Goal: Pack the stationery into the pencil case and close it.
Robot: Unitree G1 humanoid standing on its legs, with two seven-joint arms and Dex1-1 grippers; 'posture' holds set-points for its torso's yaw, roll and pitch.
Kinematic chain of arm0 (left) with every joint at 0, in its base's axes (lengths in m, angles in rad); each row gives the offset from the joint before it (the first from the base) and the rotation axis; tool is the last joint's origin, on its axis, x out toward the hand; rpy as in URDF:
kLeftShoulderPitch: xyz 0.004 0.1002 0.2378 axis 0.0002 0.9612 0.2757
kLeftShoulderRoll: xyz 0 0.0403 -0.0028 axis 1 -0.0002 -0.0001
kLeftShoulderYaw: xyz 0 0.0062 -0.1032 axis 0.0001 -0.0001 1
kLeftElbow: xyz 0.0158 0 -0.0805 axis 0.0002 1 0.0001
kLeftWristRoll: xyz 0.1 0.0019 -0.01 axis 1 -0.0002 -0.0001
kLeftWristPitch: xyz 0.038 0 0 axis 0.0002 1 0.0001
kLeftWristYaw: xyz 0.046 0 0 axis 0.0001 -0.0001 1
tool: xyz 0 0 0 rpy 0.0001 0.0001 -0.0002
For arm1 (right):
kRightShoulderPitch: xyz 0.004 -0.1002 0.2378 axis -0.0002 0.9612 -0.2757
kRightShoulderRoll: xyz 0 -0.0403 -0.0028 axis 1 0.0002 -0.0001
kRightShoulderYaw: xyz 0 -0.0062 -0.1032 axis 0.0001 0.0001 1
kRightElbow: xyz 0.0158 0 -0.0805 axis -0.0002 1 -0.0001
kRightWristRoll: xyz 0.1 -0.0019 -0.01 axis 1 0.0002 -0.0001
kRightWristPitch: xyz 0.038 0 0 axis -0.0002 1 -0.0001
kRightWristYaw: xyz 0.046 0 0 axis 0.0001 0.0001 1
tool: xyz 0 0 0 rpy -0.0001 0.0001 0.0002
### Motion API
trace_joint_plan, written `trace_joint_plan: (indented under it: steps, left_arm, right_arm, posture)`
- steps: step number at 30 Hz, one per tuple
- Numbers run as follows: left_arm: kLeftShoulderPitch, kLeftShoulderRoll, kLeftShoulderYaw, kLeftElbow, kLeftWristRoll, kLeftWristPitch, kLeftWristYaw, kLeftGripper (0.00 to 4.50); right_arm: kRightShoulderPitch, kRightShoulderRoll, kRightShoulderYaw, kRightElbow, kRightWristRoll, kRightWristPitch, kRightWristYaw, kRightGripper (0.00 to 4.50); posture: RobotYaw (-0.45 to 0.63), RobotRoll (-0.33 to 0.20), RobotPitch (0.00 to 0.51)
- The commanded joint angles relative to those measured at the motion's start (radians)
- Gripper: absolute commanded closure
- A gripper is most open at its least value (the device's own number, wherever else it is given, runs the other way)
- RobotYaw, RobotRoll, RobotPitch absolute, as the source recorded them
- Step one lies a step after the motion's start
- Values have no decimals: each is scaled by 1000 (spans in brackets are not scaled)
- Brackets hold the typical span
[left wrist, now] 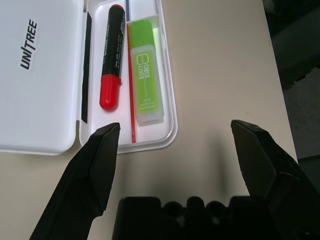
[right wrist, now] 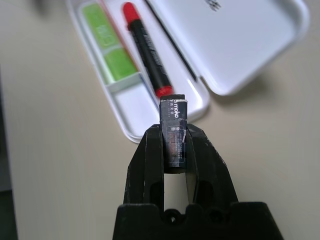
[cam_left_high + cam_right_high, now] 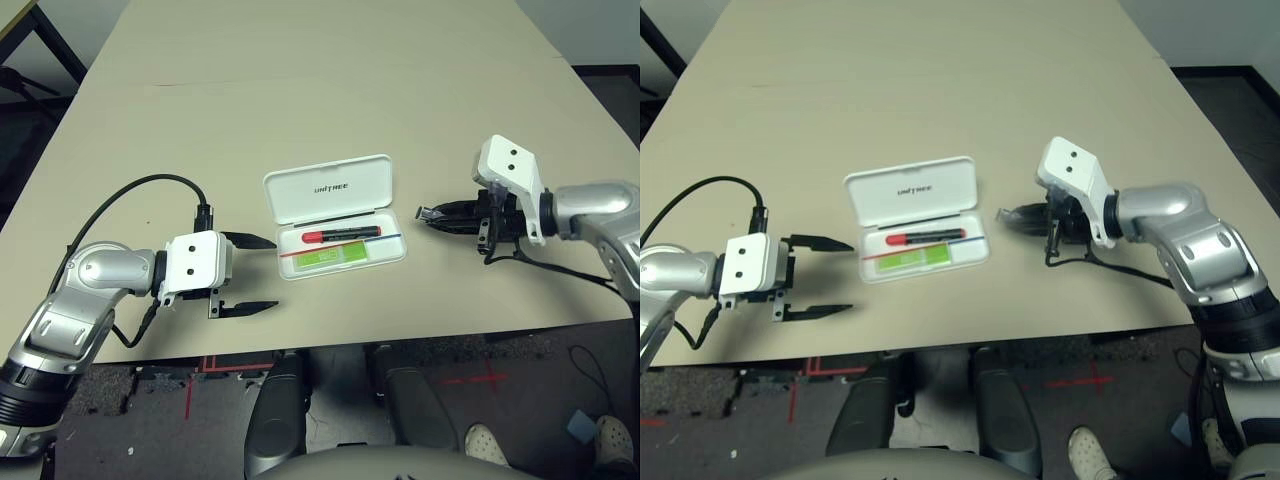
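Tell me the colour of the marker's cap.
Red, on a black barrel: the marker lies in the open pencil case. Clearest in the left wrist view.

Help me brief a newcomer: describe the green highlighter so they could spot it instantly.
On the tan table, find the open white pencil case between the robot's two arms. In its tray, along the edge nearest the robot, lies the flat light-green highlighter. Its neighbour, the marker, is round, red and black, and lies nearer the lid.

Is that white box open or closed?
Open: the pencil case lid lies flat back, with the red marker and green stick visible inside.
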Motion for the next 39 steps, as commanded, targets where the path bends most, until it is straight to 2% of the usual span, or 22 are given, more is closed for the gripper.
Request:
trace_joint_plan:
  steps: [1, 8, 16, 24, 35, 39]
  left_arm:
    - [15, 9, 5, -13, 9, 9, 5, 0]
    - [31, 10, 16, -46, 1, 32, 26, 0]
    - [47, 13, 26, -82, -2, 62, 45, 0]
    - [46, 10, 24, -94, -2, 76, 54, 0]
    - [42, 7, 21, -75, 1, 68, 51, 0]
    - [37, 8, 25, -54, 2, 60, 47, 0]
  right_arm:
    - [-49, 29, 61, 63, -45, -77, 78, 4179]
    - [-82, 122, 133, 138, -118, -164, 119, 4179]
    - [-69, 180, 152, 197, -173, -253, 129, 4179]
    - [-66, 210, 154, 196, -194, -255, 129, 4179]
    - [-67, 199, 80, 188, -131, -228, 140, 111]
    - [-51, 172, 31, 170, -93, -187, 138, 47]
  posture:
    - [37, 0, 187]
    - [68, 0, 183]
    - [78, 0, 187]
    - [79, 0, 188]
    - [63, 0, 188]
    - [58, 0, 187]
